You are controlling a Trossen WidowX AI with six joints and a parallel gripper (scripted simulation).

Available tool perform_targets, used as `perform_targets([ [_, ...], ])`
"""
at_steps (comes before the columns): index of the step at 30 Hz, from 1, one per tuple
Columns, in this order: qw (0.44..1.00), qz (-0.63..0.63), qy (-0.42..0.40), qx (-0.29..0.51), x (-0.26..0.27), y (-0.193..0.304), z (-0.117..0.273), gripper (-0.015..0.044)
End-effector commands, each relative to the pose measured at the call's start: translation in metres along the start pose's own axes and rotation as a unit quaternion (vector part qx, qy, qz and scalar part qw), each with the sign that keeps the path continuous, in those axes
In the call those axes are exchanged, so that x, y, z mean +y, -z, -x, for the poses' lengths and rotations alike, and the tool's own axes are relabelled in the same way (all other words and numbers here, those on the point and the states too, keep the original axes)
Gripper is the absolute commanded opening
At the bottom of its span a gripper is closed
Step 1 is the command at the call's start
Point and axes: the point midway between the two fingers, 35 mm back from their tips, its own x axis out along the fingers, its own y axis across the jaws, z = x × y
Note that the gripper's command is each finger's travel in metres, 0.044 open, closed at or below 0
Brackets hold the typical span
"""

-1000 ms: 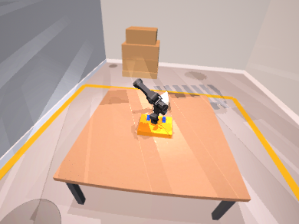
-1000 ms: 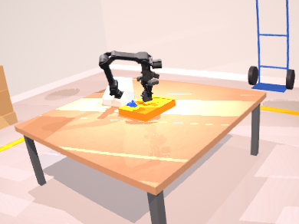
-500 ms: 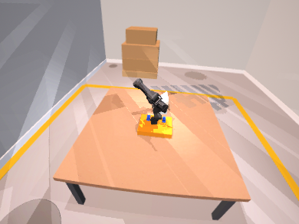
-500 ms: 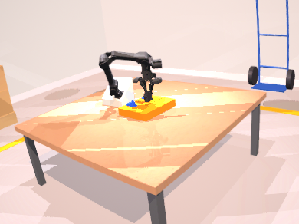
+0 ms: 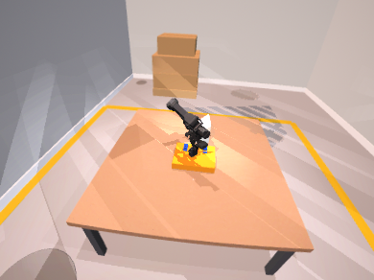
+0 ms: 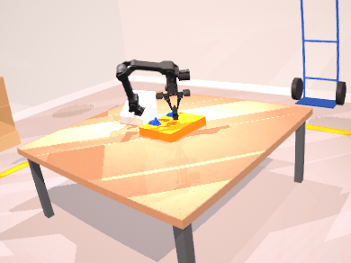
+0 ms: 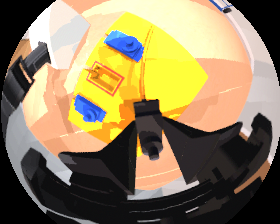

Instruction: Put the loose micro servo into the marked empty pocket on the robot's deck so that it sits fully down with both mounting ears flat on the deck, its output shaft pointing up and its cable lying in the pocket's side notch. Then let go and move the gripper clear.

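My gripper [image 5: 194,146] [image 6: 175,110] [image 7: 148,121] is shut on the black micro servo [image 5: 193,151] [image 6: 175,116] [image 7: 147,106] and holds it over the yellow deck [image 5: 194,163] [image 6: 173,135] [image 7: 172,70]. In the wrist view its round output shaft points towards the camera, and a thin cable [image 7: 144,75] runs away from its far end. The marked pocket [image 7: 106,79] lies up and left of the servo in the wrist view, inside a red outline [image 7: 112,70], and looks empty. Its notch side faces left. The height between servo and deck is hard to tell.
Two blue servos [image 7: 125,45] [image 7: 89,110] [image 5: 185,147] [image 6: 155,122] stand up from the deck, one on each side of the pocket. A white block [image 6: 128,117] [image 7: 55,30] stands behind the deck at the arm's base. The deck lies on the wooden table [image 5: 158,206] [image 6: 144,167].
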Motion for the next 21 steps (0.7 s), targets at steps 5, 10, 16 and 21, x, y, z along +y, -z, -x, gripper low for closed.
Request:
perform_targets([
  [5, 0.989, 0.149, 0.000, 0.002, 0.0003, 0.0000, 0.0006, 0.0000],
  [10, 0.972, 0.234, 0.000, 0.002, 0.0003, -0.0001, 0.0006, 0.0000],
  [16, 0.943, 0.333, -0.001, 0.002, 0.0003, -0.0001, 0.0006, 0.0000],
  [21, 0.915, 0.402, -0.001, 0.002, 0.0003, -0.0001, 0.0006, 0.0000],
])
